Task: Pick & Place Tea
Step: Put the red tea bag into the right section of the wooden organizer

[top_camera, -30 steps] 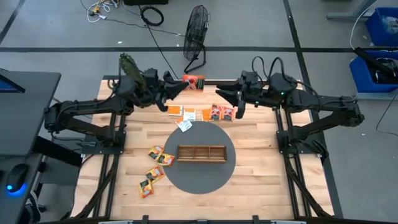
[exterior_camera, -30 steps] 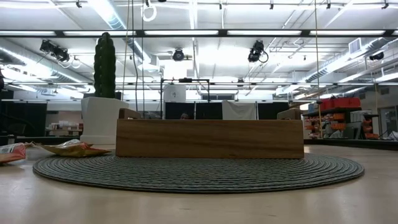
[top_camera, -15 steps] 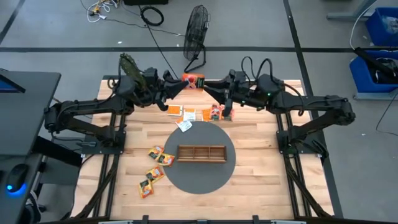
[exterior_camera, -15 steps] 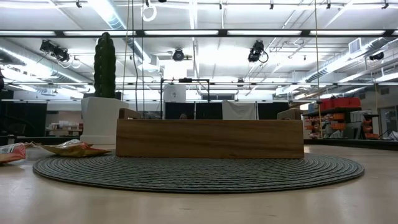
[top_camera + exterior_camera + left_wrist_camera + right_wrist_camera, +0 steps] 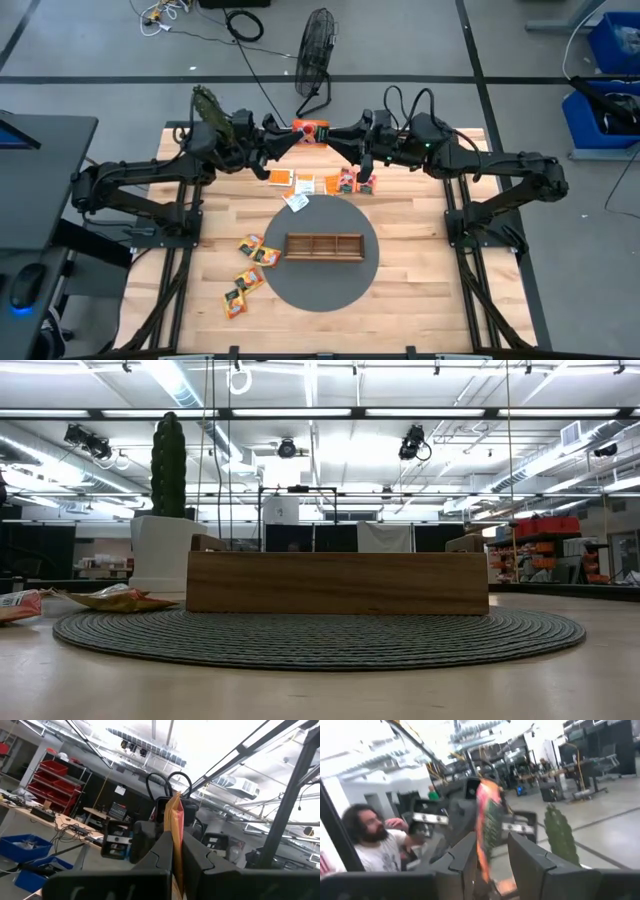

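Note:
An orange-red tea sachet (image 5: 314, 130) is held in the air over the table's far edge by my left gripper (image 5: 293, 135), which is shut on it. My right gripper (image 5: 346, 148) is open just right of it. In the right wrist view its two fingers stand on either side of the sachet (image 5: 487, 820), and I cannot tell whether they touch it. Other sachets lie flat on the table: a row (image 5: 303, 184) (image 5: 346, 182) beyond the mat and a cluster (image 5: 250, 262) at its left. The wooden tray (image 5: 323, 245) sits on the round grey mat (image 5: 300, 290). My left gripper pinches the orange-red sachet between its two fingers, which come level from the table's left. In the left wrist view the sachet's edge (image 5: 175, 820) stands upright between the fingers (image 5: 162, 850). The sachet is lifted clear of the table.
A small cactus (image 5: 207, 103) stands at the table's far left corner, with a floor fan (image 5: 318, 40) beyond the far edge. A person (image 5: 367, 840) shows behind the table in the right wrist view. The low view shows the tray (image 5: 337, 582) and two sachets (image 5: 110, 598) beside the mat.
My right gripper has moved toward the table's left and far edge, closing in on the sachet held by my left gripper. It has stayed open. The left gripper and its sachet have kept still.

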`<state>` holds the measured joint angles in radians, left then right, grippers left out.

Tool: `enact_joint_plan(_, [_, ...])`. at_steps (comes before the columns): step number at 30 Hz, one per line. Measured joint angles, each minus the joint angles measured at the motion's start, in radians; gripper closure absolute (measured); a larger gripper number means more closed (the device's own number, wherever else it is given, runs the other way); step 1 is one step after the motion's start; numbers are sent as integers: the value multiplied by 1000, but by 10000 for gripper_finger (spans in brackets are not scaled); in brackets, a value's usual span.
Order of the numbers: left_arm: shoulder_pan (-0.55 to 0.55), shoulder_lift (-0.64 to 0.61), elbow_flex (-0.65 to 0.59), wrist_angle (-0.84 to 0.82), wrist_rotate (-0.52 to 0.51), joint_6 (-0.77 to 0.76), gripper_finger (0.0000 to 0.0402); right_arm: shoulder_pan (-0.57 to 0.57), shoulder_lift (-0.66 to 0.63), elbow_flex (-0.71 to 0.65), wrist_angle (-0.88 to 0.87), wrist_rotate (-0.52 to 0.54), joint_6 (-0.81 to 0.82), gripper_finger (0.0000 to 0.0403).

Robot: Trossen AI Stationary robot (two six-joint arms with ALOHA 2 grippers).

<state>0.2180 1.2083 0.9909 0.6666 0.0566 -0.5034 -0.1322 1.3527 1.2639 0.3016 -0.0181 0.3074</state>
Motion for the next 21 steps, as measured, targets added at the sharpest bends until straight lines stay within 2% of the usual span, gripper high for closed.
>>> enact_joint_plan(7, [5,0,0,-10,0,-3,386,0,16,0,22,-27,18,300])
enact_joint_plan(13, [5,0,0,-13,2,-3,385,-5,16,0,24,-38,16,390])
enact_joint_plan(17, [5,0,0,-13,0,-3,379,-12,16,0,24,-48,35,397])
enact_joint_plan(21, [5,1,0,-18,-8,0,352,-21,-11,-1,-3,-54,44,400])
